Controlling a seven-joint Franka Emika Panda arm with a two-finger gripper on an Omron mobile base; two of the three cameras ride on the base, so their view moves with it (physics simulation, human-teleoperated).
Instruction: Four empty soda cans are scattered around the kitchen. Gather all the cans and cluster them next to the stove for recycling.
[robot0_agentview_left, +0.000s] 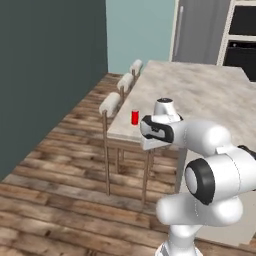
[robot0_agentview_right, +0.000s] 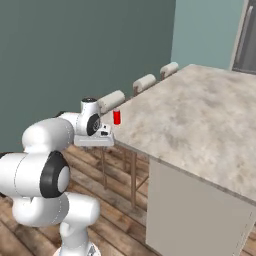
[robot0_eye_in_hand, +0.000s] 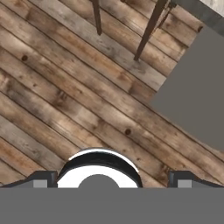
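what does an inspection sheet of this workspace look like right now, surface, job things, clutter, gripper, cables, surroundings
surface: pale marble-look island counter, mostly bare
job's things: one red can standing upright near the counter's corner edge; no other cans or stove seen here
clutter: nothing seen
gripper: gripper open, holding nothing, aimed down at the wood floor beside the counter, apart from the can
cables: nothing seen
surroundings: three stools with pale seats along the counter's side, teal walls, grey fridge and black wall oven at the far end
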